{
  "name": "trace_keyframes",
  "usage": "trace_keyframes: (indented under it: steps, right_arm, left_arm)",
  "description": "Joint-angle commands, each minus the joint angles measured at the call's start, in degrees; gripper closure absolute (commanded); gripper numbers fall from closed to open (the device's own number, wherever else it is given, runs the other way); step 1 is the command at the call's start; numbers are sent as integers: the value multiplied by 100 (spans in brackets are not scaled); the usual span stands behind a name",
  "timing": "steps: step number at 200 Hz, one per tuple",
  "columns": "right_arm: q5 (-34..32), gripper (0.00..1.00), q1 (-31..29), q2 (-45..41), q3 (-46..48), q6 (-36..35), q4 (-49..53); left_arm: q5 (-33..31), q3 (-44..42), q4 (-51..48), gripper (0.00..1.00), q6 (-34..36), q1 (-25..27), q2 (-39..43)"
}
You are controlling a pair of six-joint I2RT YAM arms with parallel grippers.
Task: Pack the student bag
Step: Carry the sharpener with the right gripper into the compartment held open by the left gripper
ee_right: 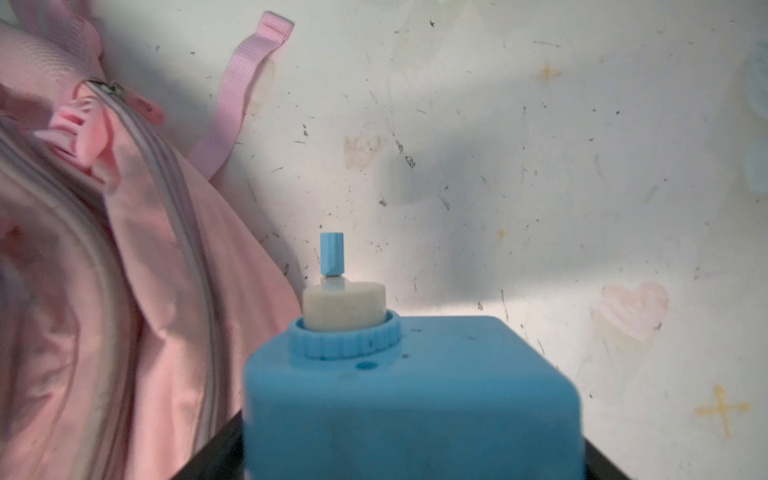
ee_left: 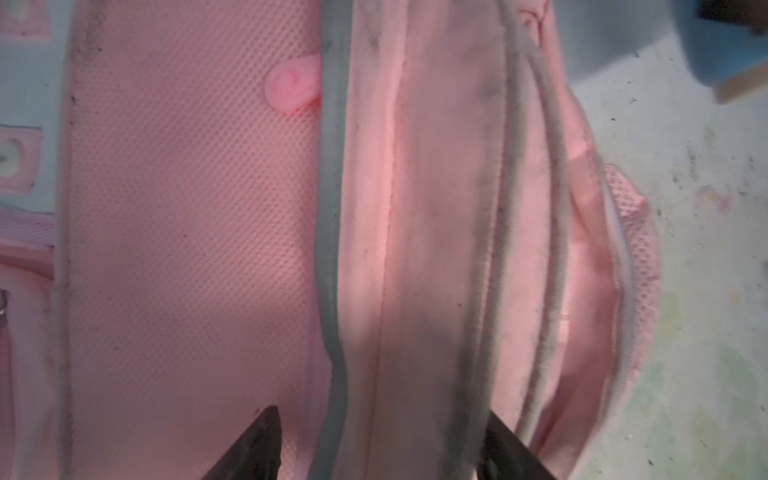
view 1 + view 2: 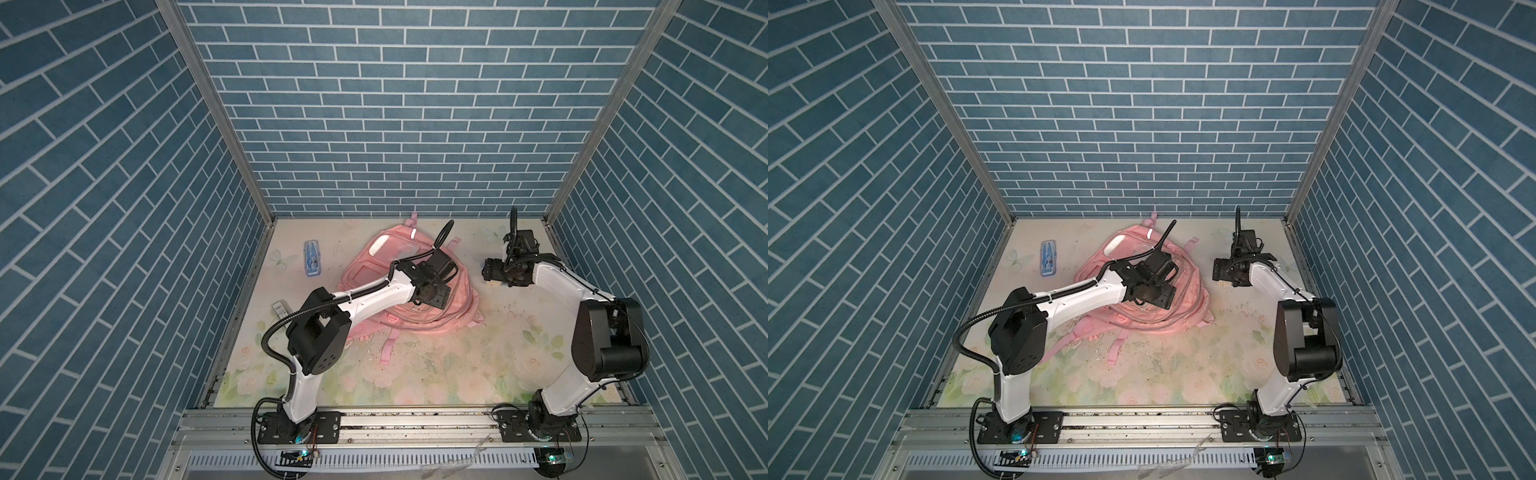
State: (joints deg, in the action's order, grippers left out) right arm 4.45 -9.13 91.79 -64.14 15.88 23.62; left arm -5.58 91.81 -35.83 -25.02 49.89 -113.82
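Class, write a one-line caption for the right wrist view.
Right gripper holds a blue box beside the pink bag, scuffed table beyond.

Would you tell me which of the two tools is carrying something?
The right tool: it grips a blue box beside the bag, while the left tool hangs open over the bag, empty.

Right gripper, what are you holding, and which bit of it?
The right gripper holds a blue boxy block with a white knob, pinched across its sides at the end away from the knob.
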Motion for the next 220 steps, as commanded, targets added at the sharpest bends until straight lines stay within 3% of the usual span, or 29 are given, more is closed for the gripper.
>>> trace_keyframes:
  steps: [1,16,34,49,84,142,187,220]
  right_arm:
    - [322,42,-28,-607,366,363,-163]
    - [510,44,-23,-1048,686,424,-357]
    - [698,45,-32,-1449,934,504,-435]
    - [845,47,-50,-1708,1054,601,-436]
    - [1011,49,-364,-2239,1308,767,-655]
    - [592,52,-1157,-2627,1554,965,-843]
    - [145,53,-1838,-2545,1532,1054,-988]
    - [188,54,-2181,-2381,1632,1263,-1414]
  left_arm:
    - [-548,225,-300,38,-79,31,-92]
    - [-543,223,-153,54,-110,62,16]
    - [-490,180,52,85,-146,57,241]
    - [-459,140,154,100,-115,61,422]
    - [-256,194,213,100,-22,9,664]
    - [336,-241,817,100,-88,-373,1507]
    - [981,-552,1225,100,-189,-738,1895]
    - [1476,-893,1599,100,-402,-977,2082]
